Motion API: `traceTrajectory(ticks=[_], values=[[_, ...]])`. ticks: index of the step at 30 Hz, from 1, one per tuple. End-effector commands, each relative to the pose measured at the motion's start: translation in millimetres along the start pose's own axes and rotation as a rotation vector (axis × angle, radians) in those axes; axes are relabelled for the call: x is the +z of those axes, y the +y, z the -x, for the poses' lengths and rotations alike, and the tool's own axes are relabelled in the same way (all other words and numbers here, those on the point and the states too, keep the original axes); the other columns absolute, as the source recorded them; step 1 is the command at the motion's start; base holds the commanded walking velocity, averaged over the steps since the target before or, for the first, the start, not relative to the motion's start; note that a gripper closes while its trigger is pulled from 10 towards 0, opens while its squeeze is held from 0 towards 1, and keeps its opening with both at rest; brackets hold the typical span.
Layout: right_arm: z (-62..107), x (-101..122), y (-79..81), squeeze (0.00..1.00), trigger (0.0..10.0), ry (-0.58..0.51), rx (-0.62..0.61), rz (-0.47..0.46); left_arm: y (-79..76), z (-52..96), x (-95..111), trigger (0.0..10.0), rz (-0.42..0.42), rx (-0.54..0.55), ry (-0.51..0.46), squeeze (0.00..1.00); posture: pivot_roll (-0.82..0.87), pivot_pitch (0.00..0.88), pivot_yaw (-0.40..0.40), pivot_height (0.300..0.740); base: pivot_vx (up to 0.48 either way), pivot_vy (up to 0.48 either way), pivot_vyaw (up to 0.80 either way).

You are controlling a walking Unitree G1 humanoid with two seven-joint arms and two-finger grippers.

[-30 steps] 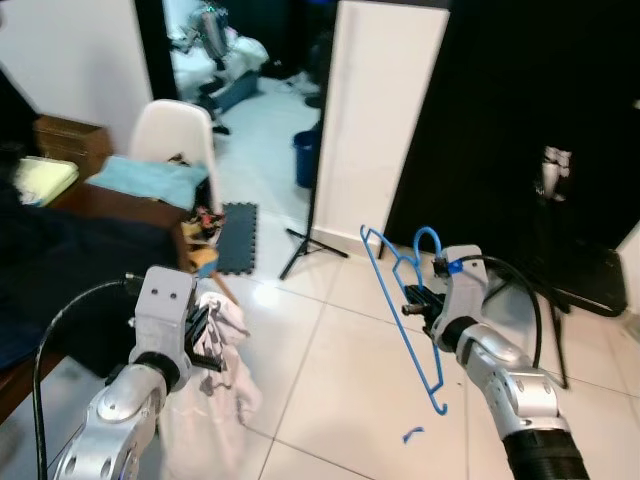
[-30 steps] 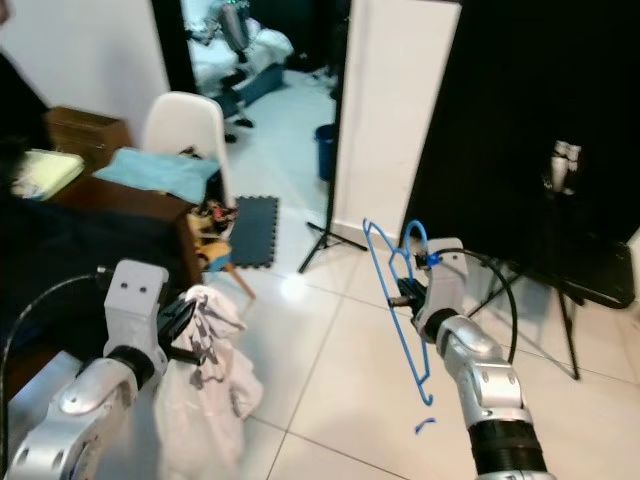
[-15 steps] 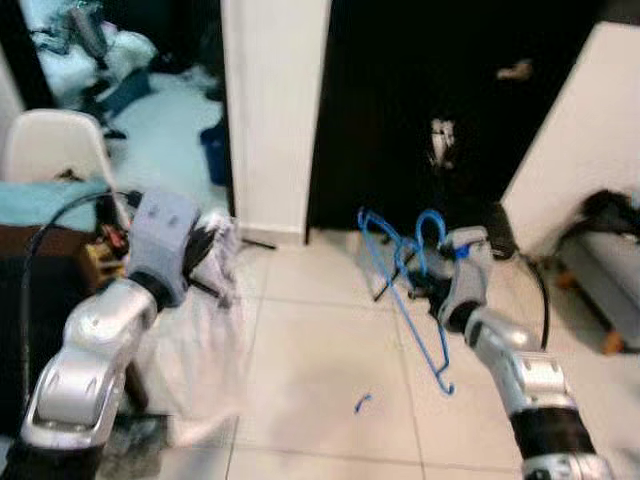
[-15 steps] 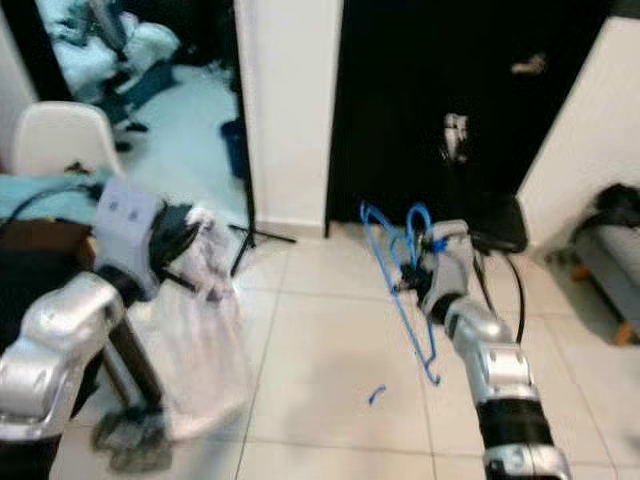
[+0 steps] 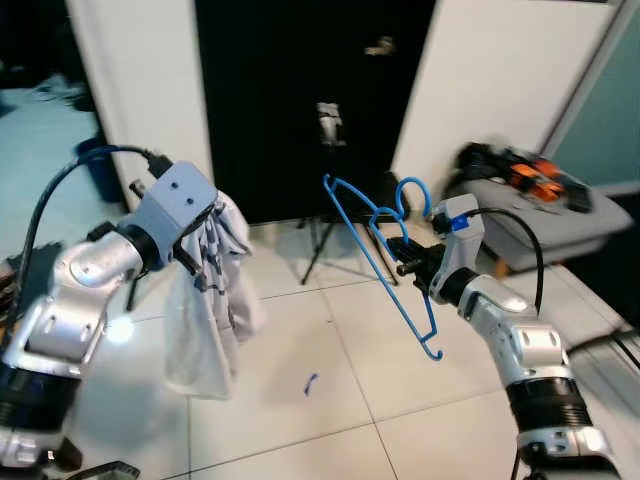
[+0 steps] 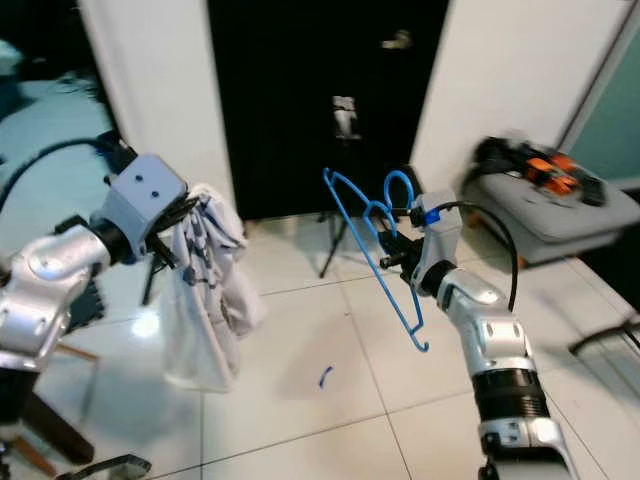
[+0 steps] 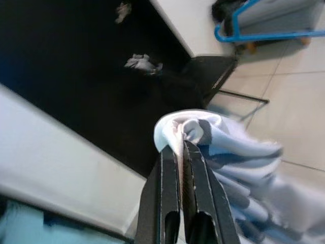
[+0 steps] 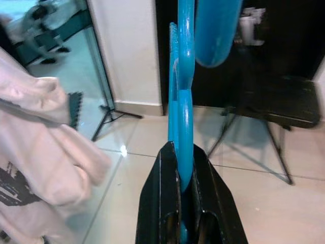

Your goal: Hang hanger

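A blue plastic hanger [image 5: 380,262] hangs in mid-air, tilted, its hook up beside my right gripper [image 5: 406,262], which is shut on it near the neck. The right wrist view looks along the black fingers [image 8: 167,203] clamped on the blue hanger [image 8: 184,96]. My left gripper [image 5: 196,255] is raised at the left and shut on a white garment with dark print [image 5: 210,320] that droops toward the floor. In the left wrist view the bunched white garment [image 7: 203,133] sits pinched between the fingertips [image 7: 179,152].
Ahead is a dark doorway [image 5: 300,90] with a black folding chair [image 5: 322,235] in front of it, flanked by white walls. A grey bench with orange and black items [image 5: 530,185] stands at the right. A small blue fragment [image 5: 311,383] lies on the white tiled floor.
The camera has swung right: the chair and table are gone from view and the bench has come in. Both grippers keep their holds; the left arm has lifted the garment higher.
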State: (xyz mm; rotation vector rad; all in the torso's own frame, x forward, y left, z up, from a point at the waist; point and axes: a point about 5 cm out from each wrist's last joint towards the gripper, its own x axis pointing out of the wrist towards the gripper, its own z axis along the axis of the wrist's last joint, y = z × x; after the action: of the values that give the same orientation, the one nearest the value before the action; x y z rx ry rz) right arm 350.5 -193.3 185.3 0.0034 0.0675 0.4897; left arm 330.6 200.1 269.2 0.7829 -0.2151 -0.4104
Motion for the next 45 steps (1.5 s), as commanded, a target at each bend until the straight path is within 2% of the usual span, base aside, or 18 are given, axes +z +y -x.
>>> traceTrajectory(ticks=[1, 8, 9, 10, 13, 15, 19, 22, 23, 24, 26, 30, 32, 36, 38, 40, 43, 45], values=[[-2.6, 13, -0.2, 0.00, 10.0, -0.031, 0.047, 0.001, 8.2, 2.0, 0, 10.0, -0.039, -0.030, -0.003, 0.00, 0.00, 0.000, -0.061, 0.740, 0.000, 0.000, -0.79], [3.3, 36, -16.9, 0.00, 10.0, -0.070, 0.068, 0.038, 19.5, 9.9, 9, 10.0, -0.028, -0.132, -0.069, 0.00, -0.01, 0.000, -0.051, 0.740, 0.000, 0.000, -0.78], [10.4, 48, -27.5, 0.00, 10.0, -0.099, 0.083, 0.040, 26.4, 14.7, 16, 10.0, -0.068, -0.206, -0.128, 0.00, -0.01, 0.000, -0.050, 0.740, 0.000, 0.000, -0.78], [13.0, 52, -29.8, 0.00, 10.0, -0.108, 0.100, 0.040, 28.5, 16.4, 19, 10.0, -0.079, -0.239, -0.153, 0.00, -0.01, 0.000, -0.049, 0.740, 0.000, 0.000, -0.78], [19.5, 51, -25.3, 0.00, 10.0, -0.079, 0.195, 0.078, 25.5, 22.7, 17, 10.0, -0.098, -0.334, -0.161, 0.00, -0.02, 0.000, -0.044, 0.740, 0.000, 0.000, -0.79], [30.5, 53, -20.2, 0.00, 10.0, -0.029, 0.340, 0.142, 29.4, 26.1, 16, 10.0, -0.126, -0.386, -0.162, 0.00, -0.03, 0.000, -0.038, 0.740, 0.000, 0.000, -0.78], [35.5, 53, -19.3, 0.00, 10.0, -0.009, 0.393, 0.159, 32.0, 26.4, 17, 10.0, -0.144, -0.389, -0.167, 0.00, -0.03, 0.000, -0.038, 0.740, 0.000, 0.000, -0.78], [59.8, 63, -21.2, 0.00, 10.0, 0.073, 0.593, 0.219, 30.4, 22.0, 39, 10.0, -0.378, -0.390, -0.261, 0.00, -0.04, 0.000, -0.035, 0.740, 0.000, 0.000, -0.78], [64.5, 67, -21.4, 0.00, 10.0, 0.092, 0.638, 0.234, 27.9, 21.0, 46, 10.0, -0.434, -0.387, -0.299, 0.00, -0.04, 0.000, -0.034, 0.740, 0.000, 0.000, -0.79], [64.5, 67, -21.4, 0.00, 10.0, 0.092, 0.638, 0.234, 27.9, 21.0, 46, 10.0, -0.434, -0.387, -0.299, 0.00, -0.04, 0.000, -0.034, 0.740, 0.000, 0.000, -0.79], [69.9, 77, -16.2, 0.00, 10.0, 0.122, 0.750, 0.256, 22.4, 20.9, 54, 10.0, -0.550, -0.387, -0.358, 0.00, -0.05, 0.000, -0.031, 0.740, 0.000, 0.000, -0.78], [70.5, 78, -14.7, 0.00, 10.0, 0.129, 0.773, 0.264, 21.4, 21.0, 55, 10.0, -0.568, -0.389, -0.366, 0.00, -0.05, 0.000, -0.031, 0.740, 0.000, 0.000, -0.79], [72.7, 81, -11.9, 0.00, 10.0, 0.179, 0.846, 0.281, 19.8, 21.9, 55, 10.0, -0.639, -0.404, -0.385, 0.00, -0.05, 0.000, -0.035, 0.740, 0.000, 0.000, -0.37], [73.9, 82, -12.1, 0.00, 10.0, 0.210, 0.879, 0.301, 19.1, 22.3, 55, 10.0, -0.675, -0.415, -0.389, 0.00, -0.06, 0.000, -0.035, 0.740, 0.000, 0.000, 0.00], [75.5, 90, -13.6, 0.00, 10.0, 0.262, 0.918, 0.358, 16.9, 21.7, 52, 10.0, -0.754, -0.438, -0.401, 0.00, -0.06, 0.000, -0.044, 0.740, 0.000, 0.000, 0.00], [75.5, 90, -13.6, 0.00, 10.0, 0.262, 0.918, 0.358, 16.9, 21.7, 52, 10.0, -0.754, -0.438, -0.401, 0.00, -0.06, 0.000, -0.044, 0.740, 0.000, 0.000, 0.00], [65.3, 92, -15.0, 0.00, 10.0, 0.309, 0.873, 0.446, 8.0, 20.3, 67, 10.0, -0.809, -0.428, -0.502, 0.00, -0.06, 0.000, -0.048, 0.740, 0.000, 0.000, 0.00], [58.6, 91, -13.7, 0.00, 10.0, 0.313, 0.839, 0.462, 3.9, 19.5, 75, 10.0, -0.806, -0.420, -0.539, 0.00, -0.06, 0.000, -0.046, 0.740, 0.000, 0.000, 0.00]])
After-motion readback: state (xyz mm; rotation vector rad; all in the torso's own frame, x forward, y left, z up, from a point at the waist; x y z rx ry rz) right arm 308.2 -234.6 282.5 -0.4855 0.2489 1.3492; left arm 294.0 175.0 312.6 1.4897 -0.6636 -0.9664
